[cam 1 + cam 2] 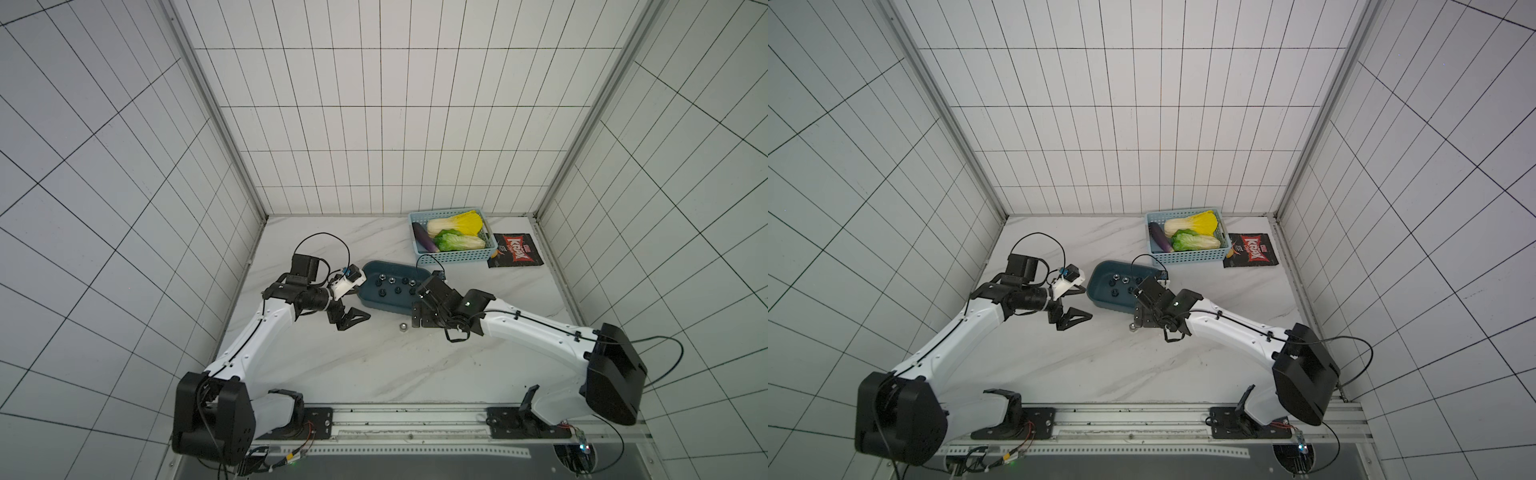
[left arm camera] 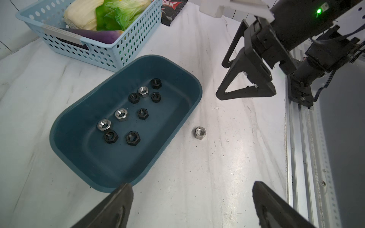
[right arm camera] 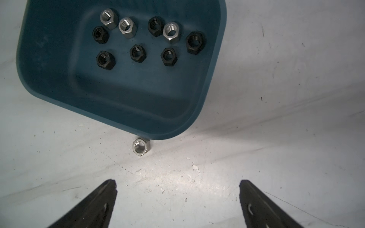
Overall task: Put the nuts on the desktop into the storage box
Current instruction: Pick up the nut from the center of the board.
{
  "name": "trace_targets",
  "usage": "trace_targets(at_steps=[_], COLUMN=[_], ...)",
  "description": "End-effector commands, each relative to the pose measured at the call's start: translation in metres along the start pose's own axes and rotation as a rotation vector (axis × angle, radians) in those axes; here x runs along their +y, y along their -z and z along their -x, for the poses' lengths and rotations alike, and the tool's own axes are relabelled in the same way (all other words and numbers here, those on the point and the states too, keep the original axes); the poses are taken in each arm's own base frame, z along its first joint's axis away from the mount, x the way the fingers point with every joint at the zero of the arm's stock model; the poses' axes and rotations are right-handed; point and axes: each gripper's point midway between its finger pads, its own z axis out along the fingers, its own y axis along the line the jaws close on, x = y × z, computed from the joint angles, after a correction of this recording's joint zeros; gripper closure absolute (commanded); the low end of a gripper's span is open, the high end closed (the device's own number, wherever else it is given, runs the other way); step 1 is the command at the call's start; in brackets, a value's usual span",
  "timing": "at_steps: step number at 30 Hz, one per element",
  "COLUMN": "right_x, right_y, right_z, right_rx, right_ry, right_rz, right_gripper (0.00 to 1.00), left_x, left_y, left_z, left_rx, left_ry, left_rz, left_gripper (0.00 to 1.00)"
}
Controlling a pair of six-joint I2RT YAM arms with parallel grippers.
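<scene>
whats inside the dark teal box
Nine nuts lie on the storage box floor: six black, three silver. The left wrist view shows the whole floor; only a rim corner hides behind the left gripper. A tenth nut lies outside.

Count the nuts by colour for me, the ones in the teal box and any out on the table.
Black nuts: 6, all in the storage box
Silver nuts: 4, with 3 in the box and 1 loose nut on the desktop
Total: 10

Cool, even light; soft glare on desktop (image 3: 173,177).
</scene>
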Motion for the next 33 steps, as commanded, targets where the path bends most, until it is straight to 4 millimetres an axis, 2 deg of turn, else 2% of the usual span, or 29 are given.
trace_targets(at_steps=[1, 5, 10, 21, 29, 33], right_x=[0.024, 0.025, 0.041, 0.047, 0.052, 0.052], right_y=[-0.005, -0.021, -0.037, -0.062, -0.075, -0.081], right_z=[0.008, 0.006, -0.005, -0.022, -0.029, -0.029], right_rx=[-0.018, -0.009, 0.041, 0.092, 0.101, 0.107], right_ry=[-0.046, 0.016, 0.072, 0.194, 0.267, 0.276], right_rz=[0.053, 0.014, 0.063, 0.028, 0.013, 0.003], right_gripper=[0.0, 0.0, 0.08, 0.17, 0.33, 0.37], left_x=[0.007, 0.005, -0.003, -0.012, -0.013, -0.014], left_y=[-0.012, -0.022, -0.027, -0.047, -0.051, -0.05], left_z=[-0.012, -0.033, -0.049, -0.079, -0.082, -0.082], left_rx=[-0.007, 0.04, 0.041, 0.117, 0.13, 0.123], left_ry=[-0.062, -0.089, -0.135, -0.211, -0.224, -0.235], left_rz=[-0.007, -0.017, -0.026, -0.035, -0.032, -0.026], left_gripper=[0.02, 0.02, 0.02, 0.02, 0.02, 0.02])
